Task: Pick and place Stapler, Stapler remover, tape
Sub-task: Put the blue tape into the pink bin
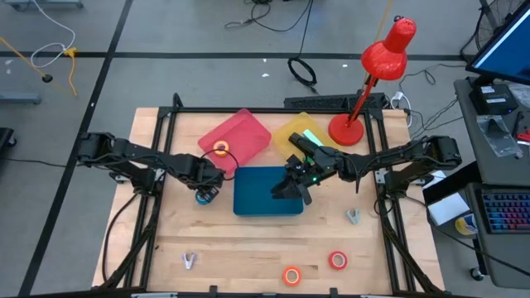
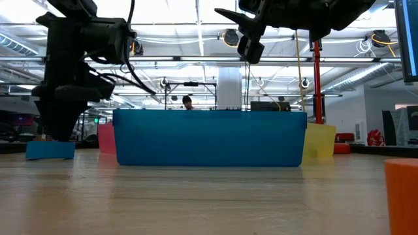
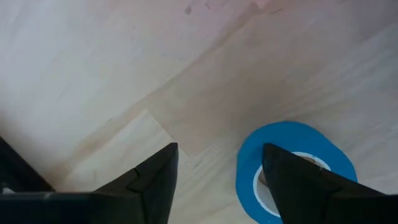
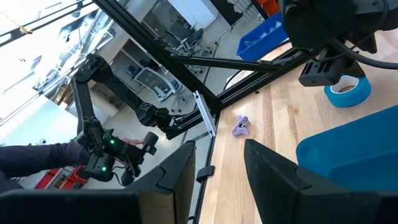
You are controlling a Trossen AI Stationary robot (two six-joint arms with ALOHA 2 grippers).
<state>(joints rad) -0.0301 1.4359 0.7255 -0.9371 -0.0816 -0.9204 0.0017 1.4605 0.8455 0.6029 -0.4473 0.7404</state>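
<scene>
Blue bin (image 1: 267, 192) between blue tape (image 1: 205, 196) and right gripper (image 1: 291, 187).

A: Bright, even light falls from long ceiling strip lights (image 2: 163, 26), so shadows on the pale wooden table (image 1: 265, 248) stay faint.

B: At table height the orange tape roll (image 2: 401, 196) blurs at the edge, and the dark arms read as silhouettes against the glare.

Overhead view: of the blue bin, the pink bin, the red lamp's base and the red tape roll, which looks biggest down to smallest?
1. Blue bin
2. Pink bin, close to the blue one, so unsure
3. Red lamp's base
4. Red tape roll
</scene>
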